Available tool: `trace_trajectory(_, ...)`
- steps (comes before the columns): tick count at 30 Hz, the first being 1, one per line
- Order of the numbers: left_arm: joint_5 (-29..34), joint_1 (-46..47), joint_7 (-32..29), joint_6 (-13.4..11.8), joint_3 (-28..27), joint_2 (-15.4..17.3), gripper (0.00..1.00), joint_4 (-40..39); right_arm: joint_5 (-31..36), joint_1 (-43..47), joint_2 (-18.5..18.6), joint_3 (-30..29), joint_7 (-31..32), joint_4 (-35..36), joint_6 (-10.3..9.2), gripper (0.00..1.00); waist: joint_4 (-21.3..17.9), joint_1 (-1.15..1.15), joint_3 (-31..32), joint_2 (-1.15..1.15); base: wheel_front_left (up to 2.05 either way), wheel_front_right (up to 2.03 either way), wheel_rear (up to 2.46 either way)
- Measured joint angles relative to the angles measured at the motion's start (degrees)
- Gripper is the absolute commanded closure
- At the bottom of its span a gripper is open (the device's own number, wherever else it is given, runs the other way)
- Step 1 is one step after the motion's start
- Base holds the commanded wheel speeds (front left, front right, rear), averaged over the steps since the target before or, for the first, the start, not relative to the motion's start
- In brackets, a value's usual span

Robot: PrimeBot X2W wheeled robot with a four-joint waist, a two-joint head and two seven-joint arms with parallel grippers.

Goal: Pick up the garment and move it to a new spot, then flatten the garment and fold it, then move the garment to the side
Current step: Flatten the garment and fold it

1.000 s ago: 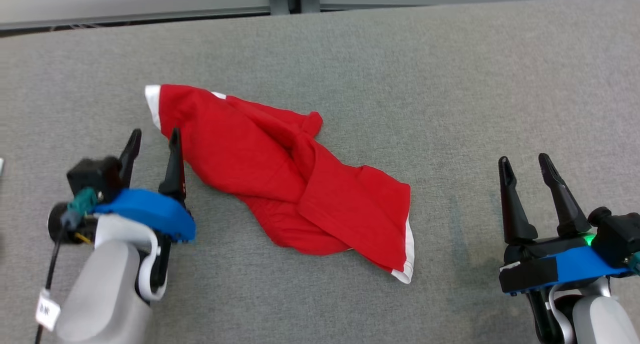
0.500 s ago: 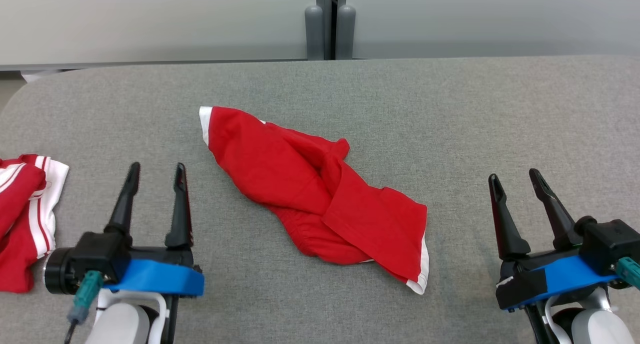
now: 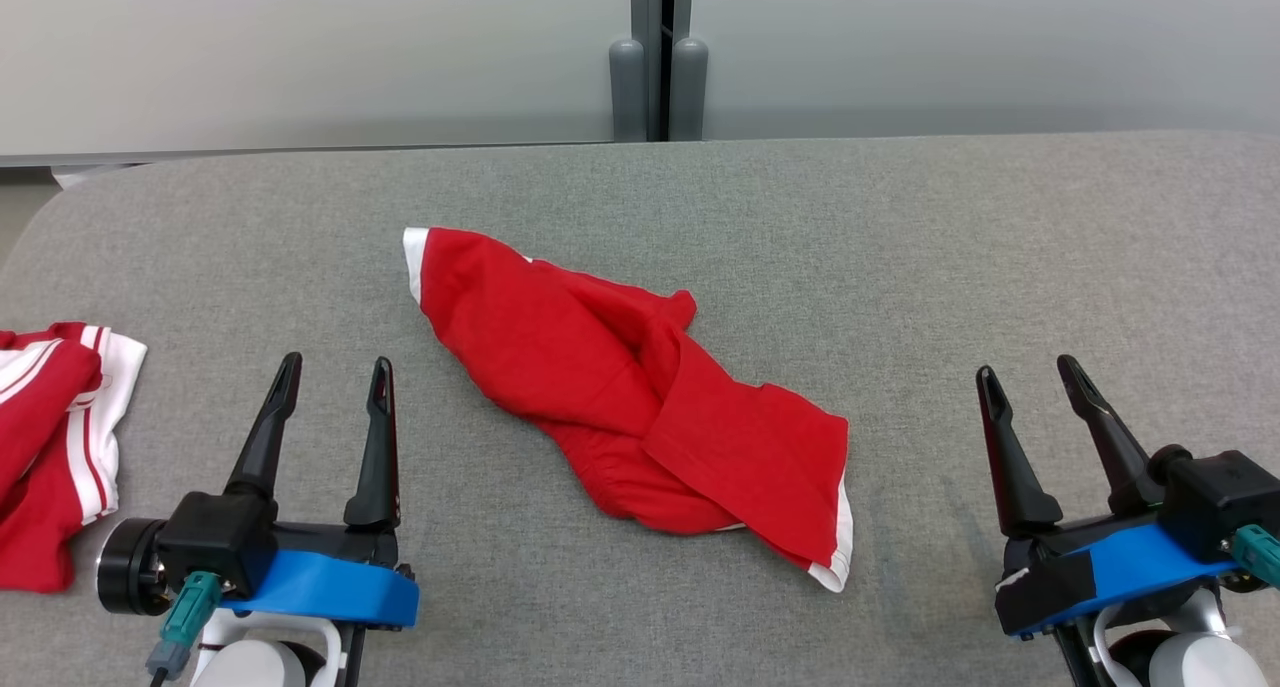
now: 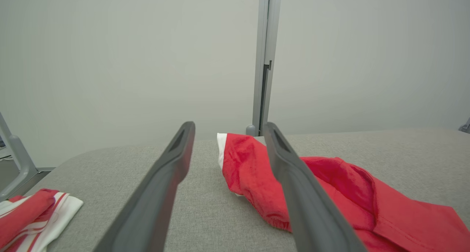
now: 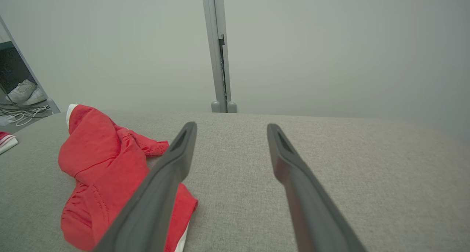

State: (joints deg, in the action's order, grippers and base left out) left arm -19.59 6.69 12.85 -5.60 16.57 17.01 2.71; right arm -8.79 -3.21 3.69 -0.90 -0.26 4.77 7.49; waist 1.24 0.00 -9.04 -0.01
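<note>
The grey fabric counter point(image 3: 900, 267) spans the head view, with its far left corner rounded. Behind it rises a pale wall point(image 3: 300, 57).

The red garment point(image 3: 560, 367) lies crumpled and twisted near the counter's middle. It runs on a slant from a white-edged end at the far left to a white hem at the near right, with one fold crossing over another at the waist of the heap. It sits between the two claws, nearer the left one, and neither touches it.

A striped cloth point(image 3: 50, 437), red and white, lies bunched at the counter's left edge, apart from the left claw.

The left claw point(image 3: 337, 362) is at the lower left, fingers spread with nothing between them. The right claw point(image 3: 1027, 367) is at the lower right, also spread and empty, well apart from the garment.

A grey post point(image 3: 650, 77) splits the wall. In the right wrist view, pale shoes point(image 5: 25, 92) sit on the floor beyond the counter.
</note>
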Motion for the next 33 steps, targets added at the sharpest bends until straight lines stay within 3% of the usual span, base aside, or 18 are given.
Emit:
trace_trajectory(12,-0.33,-0.37,-0.48,-0.83,0.16,0.27,0.00,-1.02,-0.27,0.17,-0.11,0.11,0.12,0.25,0.00,0.00,-0.27,0.00,-0.16,0.00,0.00,0.00,0.00)
trace_trajectory(18,-1.79,2.16,-4.81,2.67,4.30,-1.24,0.00,0.18,-0.27,-0.12,-0.19,0.01,-0.18,0.46,0.00,0.00,-0.36,0.01,-2.27,0.01,0.00,0.00,0.00)
trace_trajectory(26,-4.91,4.44,-12.72,8.14,11.49,-5.25,0.00,8.17,-0.34,-1.38,-0.30,-0.01,-0.91,0.19,0.00,0.00,-1.70,0.01,-5.60,0.02,0.00,0.00,0.00)
trace_trajectory(33,-9.11,5.94,-16.95,10.29,13.16,-7.79,0.00,16.25,-0.49,-1.95,-0.47,-0.12,-1.68,-0.57,0.00,0.00,-2.83,0.01,-7.04,0.01,0.00,0.00,0.00)
